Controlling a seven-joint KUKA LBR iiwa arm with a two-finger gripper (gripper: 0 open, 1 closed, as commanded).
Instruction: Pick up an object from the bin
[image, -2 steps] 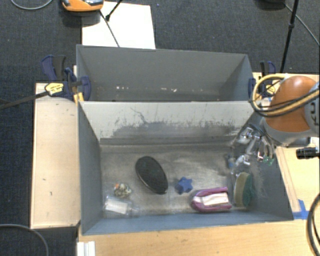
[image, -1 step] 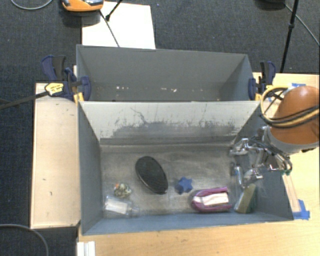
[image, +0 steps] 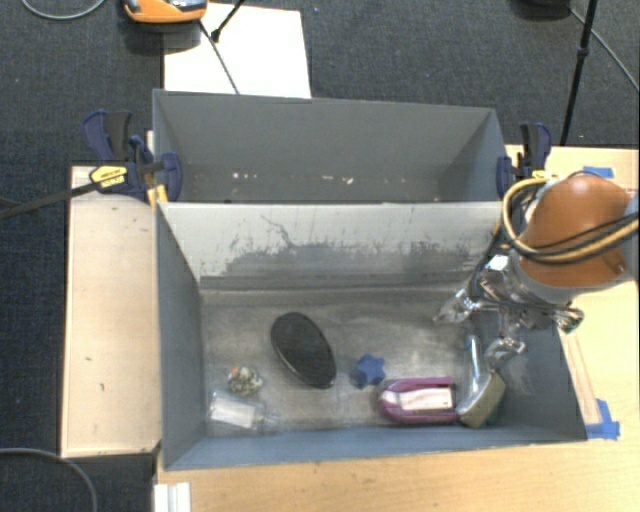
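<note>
Lower right, the gripper (image: 478, 392) is above and to the right of a pink-and-purple packet (image: 415, 400) and covers part of a tan lump (image: 488, 406). Lower left, a small speckled thing (image: 243, 379) and a clear wrapper (image: 238, 412) are too small to identify.

Camera view. A single camera sits above the grey metal bin (image: 330, 240) and looks down into it, tilted a little from the near side. The far wall's inner face is therefore broadly exposed, while the near wall narrows to a thin strip. The framing is moderately close: the whole bin fits, with a margin of pale wooden tabletop and dark floor (image: 400, 50) around it. The arm (image: 575, 230) enters from the right edge.
</note>
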